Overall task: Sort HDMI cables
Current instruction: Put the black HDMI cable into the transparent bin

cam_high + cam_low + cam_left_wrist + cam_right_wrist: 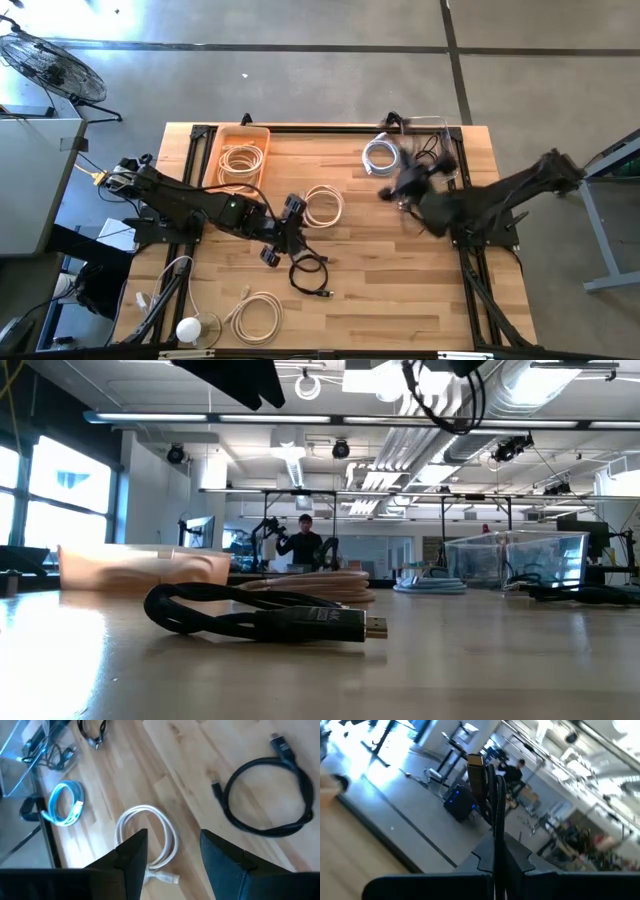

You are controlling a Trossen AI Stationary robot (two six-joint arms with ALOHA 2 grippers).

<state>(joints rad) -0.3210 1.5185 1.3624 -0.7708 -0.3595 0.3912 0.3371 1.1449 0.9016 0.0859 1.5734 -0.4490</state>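
Observation:
My left gripper (290, 235) (172, 855) hovers open over the table's middle with nothing between its fingers. Just past its fingers a cream cable (147, 837) (322, 205) lies coiled on the wood. A black HDMI cable (310, 275) (267, 795) (265, 615) lies flat nearer the front edge. My right gripper (405, 185) (495, 855) is raised at the right rear, pointing level, shut on another black cable (492, 795). A silvery-white coil (380, 155) (65, 802) rests on the table near it. My right gripper pinches several strands of the black cable (496, 837) between its two fingers. The strands run on past the fingertips, and a plug (476, 765) sticks out beyond them. The cable is lifted clear of the table, and part of it hangs in a loop (450, 400).
An orange tray (215, 150) at the far left holds a cream coil. A clear bin (440, 135) (515, 555) at the far right holds dark cables. Another cream coil (260, 315) and a white round thing (190, 328) lie near the front edge. A person stands far off in the room.

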